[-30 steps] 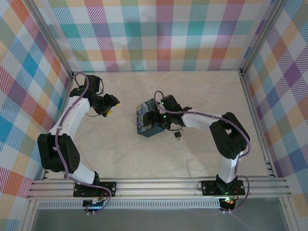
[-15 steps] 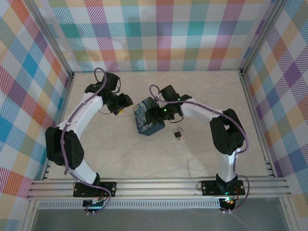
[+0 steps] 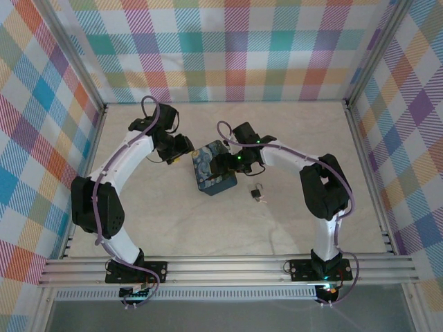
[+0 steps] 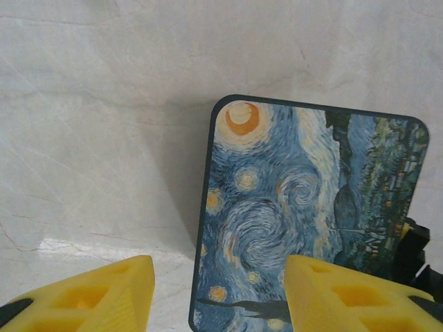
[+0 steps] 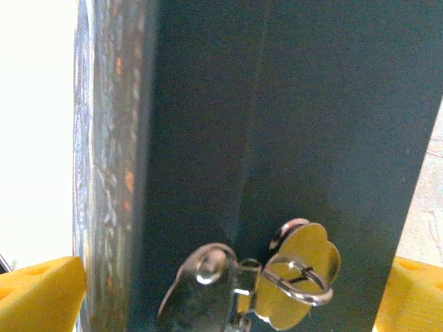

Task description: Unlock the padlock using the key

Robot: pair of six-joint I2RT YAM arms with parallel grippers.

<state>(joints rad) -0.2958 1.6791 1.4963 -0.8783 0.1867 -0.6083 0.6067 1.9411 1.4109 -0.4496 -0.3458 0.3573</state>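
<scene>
The padlock (image 3: 257,194), a tiny grey metal lock, lies on the table to the right of a dark blue tin (image 3: 211,173) with swirly yellow print. My right gripper (image 3: 232,162) is against the tin's right side, open; its yellow fingers (image 5: 41,290) stand wide apart on either side of the tin's dark wall (image 5: 291,124). On that wall sit a silver latch plate (image 5: 208,283) and a hinged clasp piece (image 5: 304,270) with a wire loop. My left gripper (image 3: 181,149) hovers at the tin's left edge, open, over the painted lid (image 4: 304,207).
The marble-look table (image 3: 173,221) is fenced by aluminium rails and plaid walls on three sides. The tin stands near the middle, between both arms. Open floor lies in front of the tin and padlock, toward the arm bases.
My left arm has swung right, bringing its gripper up to the tin's left edge. The right gripper shifted slightly back along the tin. The tin has turned slightly; the padlock stays put.
</scene>
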